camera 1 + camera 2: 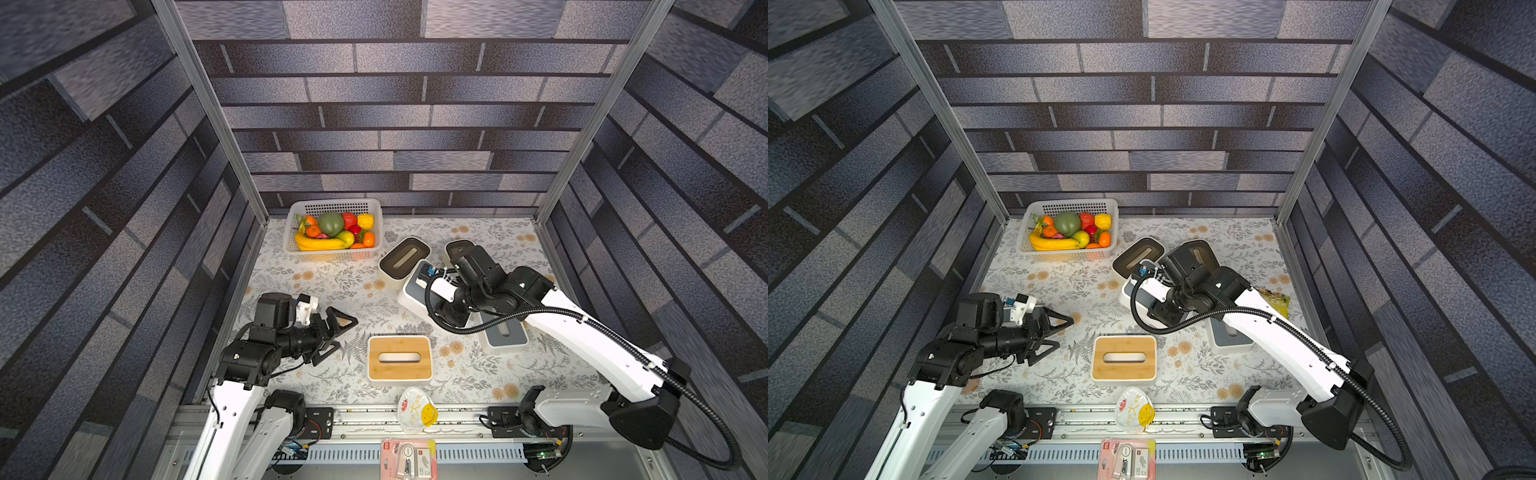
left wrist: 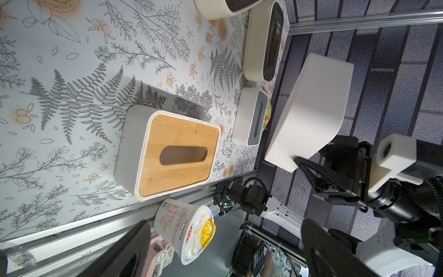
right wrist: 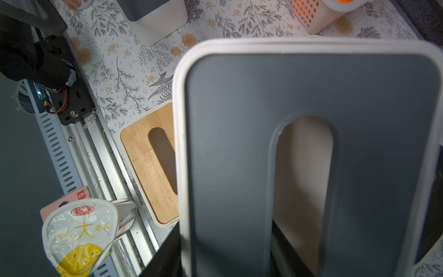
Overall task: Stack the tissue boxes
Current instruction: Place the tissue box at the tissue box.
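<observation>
Right gripper (image 2: 302, 165) clamped on a grey-lidded tissue box (image 3: 239, 144), held aloft and tilted; this looks like the carrying step. Left gripper (image 1: 341, 334) spread wide and empty, beside the wood-lidded box (image 1: 400, 358); the next move likely calls for levelling the load, then lowering it squarely onto another lid.

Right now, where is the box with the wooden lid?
In both top views the wood-lid box sits near the front edge of the table, about midway across, just behind the noodle cup.

2 overhead, 2 wrist; shared wood-lid box (image 1: 400, 370)
</observation>
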`<control>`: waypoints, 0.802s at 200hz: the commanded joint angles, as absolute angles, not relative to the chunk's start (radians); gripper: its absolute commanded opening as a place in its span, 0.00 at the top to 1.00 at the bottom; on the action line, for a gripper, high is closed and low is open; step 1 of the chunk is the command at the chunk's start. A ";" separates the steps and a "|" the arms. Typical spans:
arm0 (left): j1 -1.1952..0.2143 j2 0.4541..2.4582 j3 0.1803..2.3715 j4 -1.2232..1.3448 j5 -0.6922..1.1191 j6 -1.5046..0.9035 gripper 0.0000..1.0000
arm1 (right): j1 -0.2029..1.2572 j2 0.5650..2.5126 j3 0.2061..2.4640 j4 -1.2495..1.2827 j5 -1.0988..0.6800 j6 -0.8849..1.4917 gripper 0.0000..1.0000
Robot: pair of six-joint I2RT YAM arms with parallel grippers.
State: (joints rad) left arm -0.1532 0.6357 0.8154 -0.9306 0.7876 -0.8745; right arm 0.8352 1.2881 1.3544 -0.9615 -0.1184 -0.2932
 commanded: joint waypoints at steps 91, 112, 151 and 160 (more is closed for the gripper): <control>-0.167 0.570 0.810 -1.088 0.876 -0.718 0.00 | 1.032 1.347 1.482 -1.014 -0.092 -0.317 0.55; -0.163 0.541 0.780 -1.058 0.867 -0.750 0.00 | 1.052 1.345 1.473 -0.993 -0.113 -0.343 0.54; -0.152 0.446 0.749 -1.036 0.862 -0.827 0.00 | 1.063 1.364 1.433 -0.989 -0.105 -0.376 0.55; -0.151 0.416 0.754 -1.041 0.854 -0.844 0.00 | 1.070 1.364 1.427 -0.992 -0.117 -0.387 0.55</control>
State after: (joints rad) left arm -0.1570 0.4786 0.7563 -1.0435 0.8612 -0.7948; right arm 1.0500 1.3590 1.4387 -0.9985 -0.1020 -0.3447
